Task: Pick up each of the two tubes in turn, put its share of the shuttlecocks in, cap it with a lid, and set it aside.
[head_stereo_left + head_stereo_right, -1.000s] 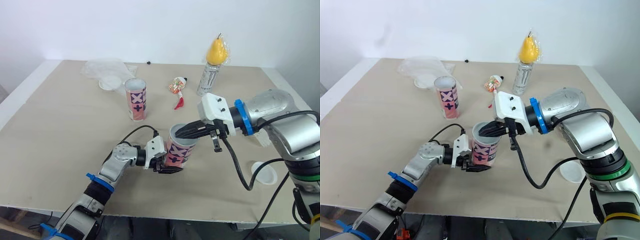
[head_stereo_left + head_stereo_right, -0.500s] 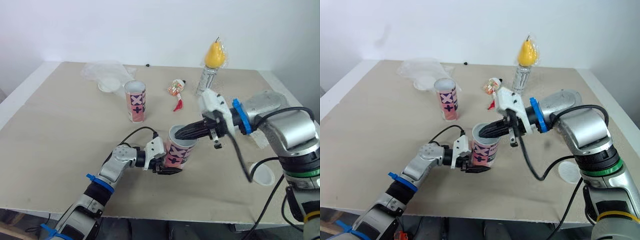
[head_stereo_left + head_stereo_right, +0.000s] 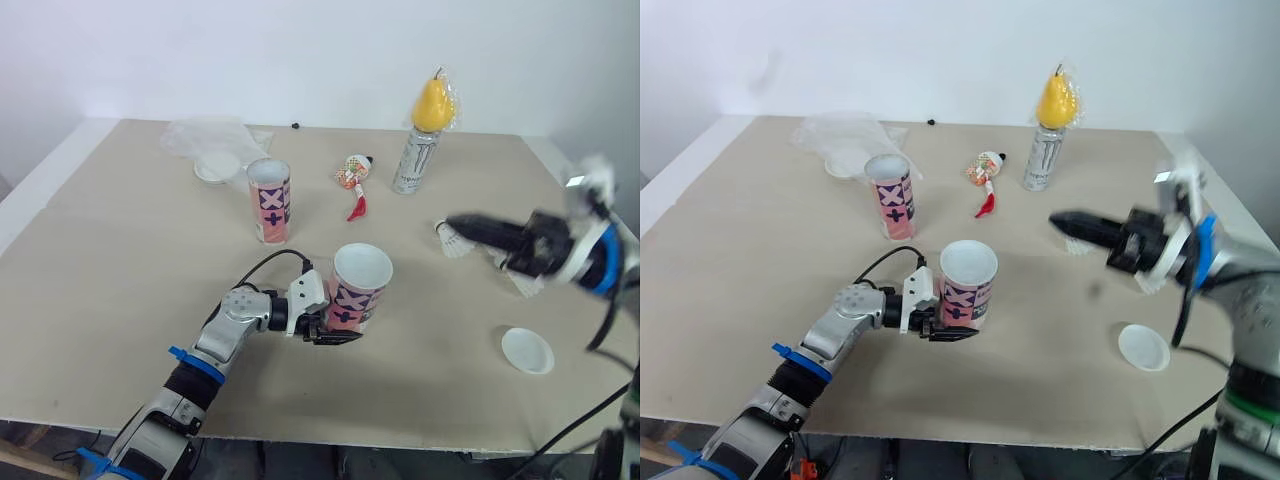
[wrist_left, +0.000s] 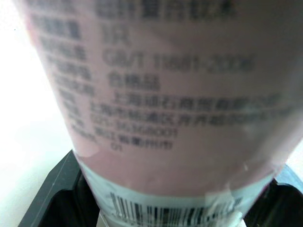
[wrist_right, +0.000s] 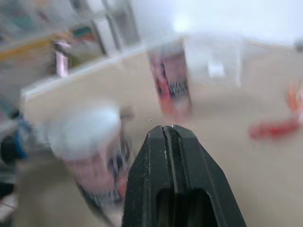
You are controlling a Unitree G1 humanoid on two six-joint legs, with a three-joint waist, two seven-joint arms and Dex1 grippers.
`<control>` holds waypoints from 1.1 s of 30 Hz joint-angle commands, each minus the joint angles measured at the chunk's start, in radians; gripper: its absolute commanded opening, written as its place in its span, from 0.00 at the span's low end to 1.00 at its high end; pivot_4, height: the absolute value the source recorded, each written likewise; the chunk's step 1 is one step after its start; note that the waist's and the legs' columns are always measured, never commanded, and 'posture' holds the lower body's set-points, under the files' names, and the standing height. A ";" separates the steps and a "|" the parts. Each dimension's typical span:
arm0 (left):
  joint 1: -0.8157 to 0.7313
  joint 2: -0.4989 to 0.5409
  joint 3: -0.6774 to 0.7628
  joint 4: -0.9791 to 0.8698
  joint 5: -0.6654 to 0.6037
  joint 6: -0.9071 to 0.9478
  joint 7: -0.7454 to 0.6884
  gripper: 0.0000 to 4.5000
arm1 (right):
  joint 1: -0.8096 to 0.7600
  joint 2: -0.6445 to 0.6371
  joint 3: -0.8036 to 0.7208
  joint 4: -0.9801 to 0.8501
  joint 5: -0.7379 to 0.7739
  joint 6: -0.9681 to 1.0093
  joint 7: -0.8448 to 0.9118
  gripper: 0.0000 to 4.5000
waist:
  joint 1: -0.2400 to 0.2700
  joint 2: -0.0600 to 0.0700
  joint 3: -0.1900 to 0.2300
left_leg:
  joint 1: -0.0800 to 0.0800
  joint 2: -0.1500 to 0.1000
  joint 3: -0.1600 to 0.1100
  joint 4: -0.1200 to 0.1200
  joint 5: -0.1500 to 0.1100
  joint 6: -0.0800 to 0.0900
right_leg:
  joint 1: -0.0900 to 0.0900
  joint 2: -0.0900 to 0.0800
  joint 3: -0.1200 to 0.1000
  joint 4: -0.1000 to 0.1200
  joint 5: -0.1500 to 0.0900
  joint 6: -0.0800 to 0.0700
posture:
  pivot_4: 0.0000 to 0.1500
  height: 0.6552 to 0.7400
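**Left eye view:** The right gripper (image 3: 450, 221), which 0.5 s before had been at the mouth of the held tube (image 3: 356, 288), had drawn well away to the right. It hung well above a shuttlecock (image 3: 453, 242) lying on the table (image 3: 120, 260). The left gripper (image 3: 327, 325) held that tube upright, near the table's near edge.

**Right eye view:** The second tube (image 3: 890, 195) stood uncapped, far and to the left. 1 lid (image 3: 1143, 347) lay near right.

**Left wrist view:** The black fingers (image 4: 49, 201) were clamped on the held tube's base, 1 on each side.

**Right wrist view:** The right jaws were pressed together with nothing between them.

**Assessment:** 1 insertion appeared complete, though the tube's contents could not be seen. Fetching the next shuttlecock seemed due, and capping had not yet been done.
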 commanded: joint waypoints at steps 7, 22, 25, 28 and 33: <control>-0.006 0.021 0.011 0.000 -0.007 -0.055 -0.052 1.00 | 0.188 0.044 0.213 0.003 -0.220 -0.419 0.062 0.58 | -0.005 0.000 0.005 | 0.001 -0.001 0.002 0.002 0.001 0.000 | -0.001 -0.001 0.004 -0.001 0.001 -0.002 | 1.00 1.00; -0.002 0.092 0.069 -0.021 -0.037 -0.094 -0.107 1.00 | -0.063 0.145 0.455 0.309 -0.311 -0.668 0.149 0.99 | 0.000 -0.003 0.007 | -0.001 -0.002 0.001 0.000 0.000 0.000 | -0.001 -0.001 0.003 -0.001 0.000 0.001 | 1.00 1.00; 0.012 0.108 0.080 -0.049 -0.046 -0.088 -0.111 1.00 | -0.092 0.175 0.482 0.359 -0.339 -0.739 0.160 0.99 | 0.000 -0.003 0.007 | -0.001 -0.002 0.000 0.000 0.000 0.000 | -0.001 0.000 0.002 -0.001 0.000 0.001 | 1.00 1.00; 0.030 0.129 0.090 -0.075 -0.053 -0.083 -0.113 1.00 | -0.114 0.199 0.496 0.411 -0.354 -0.795 0.163 0.99 | -0.001 -0.003 0.007 | -0.001 -0.002 -0.001 0.000 0.000 0.000 | -0.001 0.000 0.002 -0.001 0.000 0.001 | 1.00 1.00; 0.054 0.155 0.101 -0.108 -0.060 -0.071 -0.113 1.00 | -0.134 0.225 0.526 0.465 -0.390 -0.853 0.164 0.99 | 0.000 -0.003 0.007 | -0.001 -0.002 -0.001 0.000 0.000 0.000 | 0.000 0.000 0.001 0.000 0.000 0.001 | 1.00 1.00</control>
